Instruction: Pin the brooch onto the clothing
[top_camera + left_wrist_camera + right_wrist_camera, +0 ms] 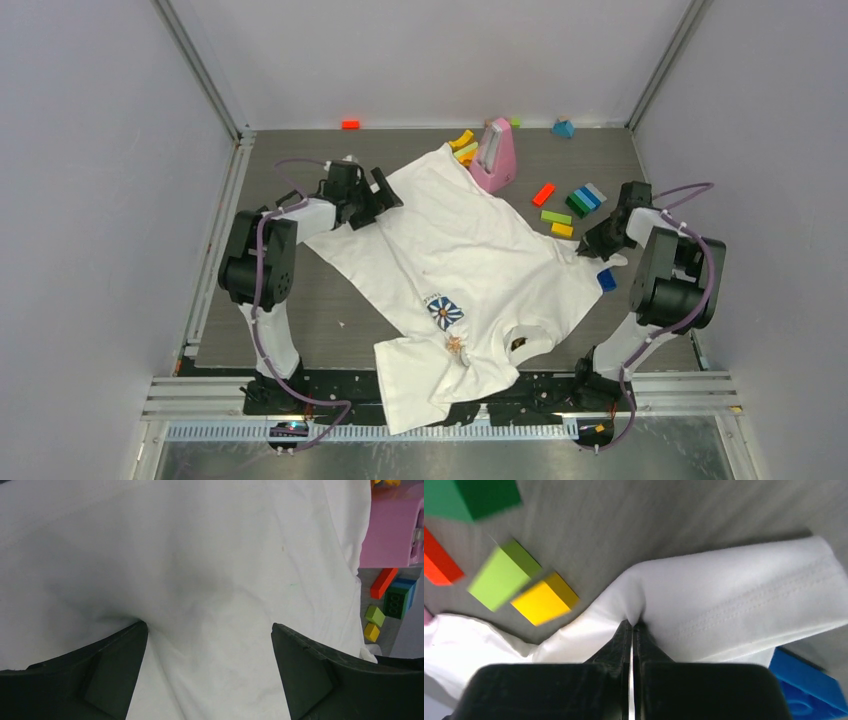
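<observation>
At table (300,320) centre, the shirt (470,250) lies spread, crumpled. Expect light, soft, limp cloth; take hold at an edge or fold. Right gripper (632,622) is closed on its right-edge fold. Left gripper (210,630) stands open over its far-left part.

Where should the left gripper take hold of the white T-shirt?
Probably its far-left edge, coming in from the left: the T-shirt lies creased under the open left gripper, offering a fold to pinch. The right gripper holds a hemmed edge that way.

Pink object (495,155) and coloured blocks (585,198) on grey table (300,300).
</observation>
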Tool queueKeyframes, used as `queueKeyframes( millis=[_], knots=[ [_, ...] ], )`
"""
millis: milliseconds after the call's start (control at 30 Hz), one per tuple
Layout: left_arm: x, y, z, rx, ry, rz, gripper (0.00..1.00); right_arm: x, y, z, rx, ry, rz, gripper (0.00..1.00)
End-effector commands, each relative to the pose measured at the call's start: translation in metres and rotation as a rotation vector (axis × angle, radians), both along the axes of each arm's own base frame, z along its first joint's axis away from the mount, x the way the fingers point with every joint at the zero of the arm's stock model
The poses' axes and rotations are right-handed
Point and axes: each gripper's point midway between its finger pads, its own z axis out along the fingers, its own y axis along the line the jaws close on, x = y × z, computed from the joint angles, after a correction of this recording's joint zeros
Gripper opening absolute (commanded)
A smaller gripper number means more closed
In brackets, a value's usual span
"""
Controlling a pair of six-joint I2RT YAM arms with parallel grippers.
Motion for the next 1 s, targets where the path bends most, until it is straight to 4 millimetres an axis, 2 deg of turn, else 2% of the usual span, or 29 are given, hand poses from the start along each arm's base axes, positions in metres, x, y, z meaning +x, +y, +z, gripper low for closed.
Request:
queueKeyframes(
  millis=[0, 67, 300, 400, 467, 500, 533, 567, 600, 700, 733, 800, 867, 967],
  knots=[
    [0.003, 0.021, -0.043, 0.105, 0.119, 0.021, 1.00, 0.025, -0.023, -0.018, 0.029, 0.009, -0.004, 0.00],
    [0.016, 0.021, -0.043, 0.133, 0.117, 0.012, 1.00, 0.048, -0.034, -0.005, 0.024, -0.023, 0.009, 0.00],
    [0.053, 0.031, -0.046, 0.258, 0.098, -0.002, 1.00, 0.078, -0.069, 0.010, -0.048, -0.033, 0.000, 0.00],
    [0.065, 0.024, -0.038, 0.255, 0.064, -0.041, 1.00, 0.090, -0.078, 0.011, -0.055, -0.039, 0.005, 0.01],
    [0.073, 0.018, -0.025, 0.248, 0.019, -0.080, 1.00, 0.095, -0.081, 0.014, -0.058, -0.049, 0.010, 0.03],
    [0.075, 0.014, -0.017, 0.248, -0.007, -0.104, 1.00, 0.097, -0.082, 0.017, -0.058, -0.055, 0.011, 0.06],
    [0.077, 0.009, -0.007, 0.249, -0.034, -0.128, 1.00, 0.100, -0.083, 0.021, -0.062, -0.067, 0.016, 0.16],
    [0.077, 0.005, 0.003, 0.254, -0.060, -0.154, 1.00, 0.101, -0.083, 0.028, -0.061, -0.079, 0.019, 0.22],
    [0.077, 0.001, 0.014, 0.260, -0.084, -0.178, 1.00, 0.102, -0.083, 0.033, -0.067, -0.089, 0.025, 0.34],
    [0.068, -0.016, 0.050, 0.285, -0.155, -0.256, 1.00, 0.100, -0.084, 0.057, -0.091, -0.130, 0.033, 0.57],
    [0.061, -0.022, 0.059, 0.293, -0.169, -0.280, 1.00, 0.096, -0.083, 0.059, -0.094, -0.129, 0.037, 0.67],
    [0.044, -0.030, 0.072, 0.311, -0.182, -0.318, 1.00, 0.087, -0.079, 0.072, -0.108, -0.143, 0.042, 0.78],
    [0.020, -0.039, 0.082, 0.318, -0.183, -0.350, 1.00, 0.076, -0.076, 0.083, -0.124, -0.156, 0.042, 0.82],
    [-0.026, -0.054, 0.084, 0.313, -0.167, -0.402, 1.00, 0.054, -0.063, 0.096, -0.130, -0.172, 0.058, 0.84]
  ],
)
